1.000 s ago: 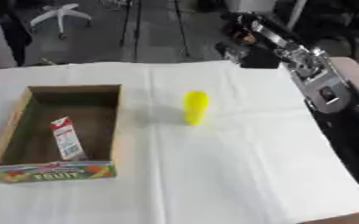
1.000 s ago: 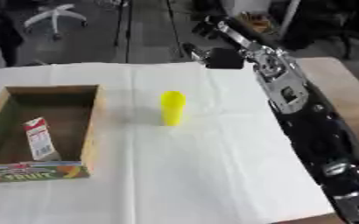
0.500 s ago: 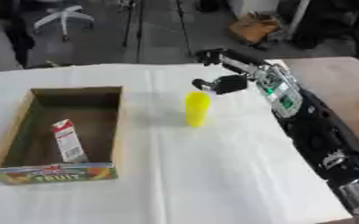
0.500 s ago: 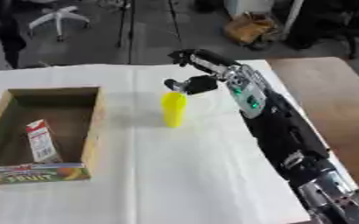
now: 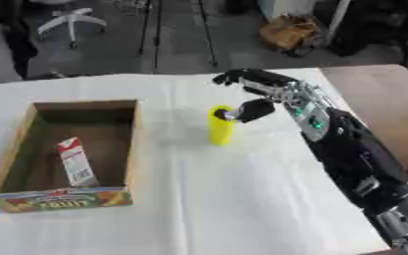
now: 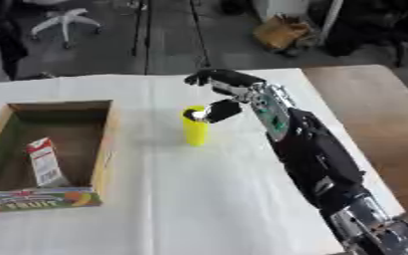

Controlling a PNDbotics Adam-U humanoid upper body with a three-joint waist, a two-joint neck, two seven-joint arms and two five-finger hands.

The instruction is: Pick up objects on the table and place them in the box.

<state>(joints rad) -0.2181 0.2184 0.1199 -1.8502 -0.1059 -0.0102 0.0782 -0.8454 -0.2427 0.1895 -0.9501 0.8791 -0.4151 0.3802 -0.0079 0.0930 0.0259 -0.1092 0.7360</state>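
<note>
Cup (image 5: pixel 221 125), yellow, upright on the white table (image 5: pixel 242 199), well right of the box (image 5: pixel 129 149) holding one carton (image 5: pixel 75 162). Right hand (image 5: pixel 264 94) at its top, thumb by the rim, fingers arched above, not yet closed on it. Looks light, rigid, smooth plastic, tippy; better gripped mid-body. Left hand unseen.

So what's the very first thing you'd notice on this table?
The bright yellow cup standing upright in the middle of the white table jumps out first. The robot's black and silver right hand reaches in from the right, its thumb at the cup's rim and its fingers arched above it. On the left sits a cardboard box with a small red and white carton lying inside.
</note>
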